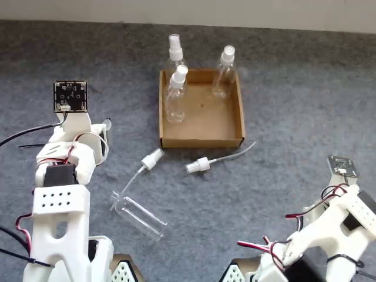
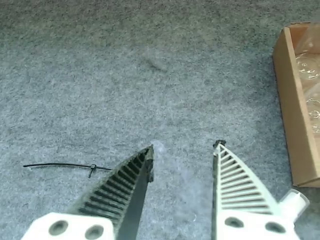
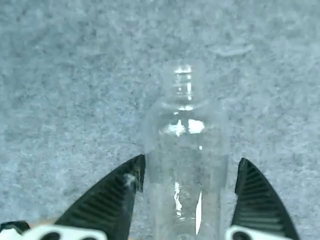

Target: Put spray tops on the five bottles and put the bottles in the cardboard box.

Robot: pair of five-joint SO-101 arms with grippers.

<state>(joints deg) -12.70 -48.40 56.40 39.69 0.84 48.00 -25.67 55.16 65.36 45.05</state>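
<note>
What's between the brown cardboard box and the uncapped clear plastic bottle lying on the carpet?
A loose white spray top with its thin tube, on grey carpet between the cardboard box and the lying bottle. High view shows it.

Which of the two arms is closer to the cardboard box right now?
Left. The left tool hangs beside the cardboard box; the right tool sits farther off, around a capless bottle.

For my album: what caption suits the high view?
Three capped bottles stand in or by the box; two spray tops and an open bottle lie on the carpet.
</note>
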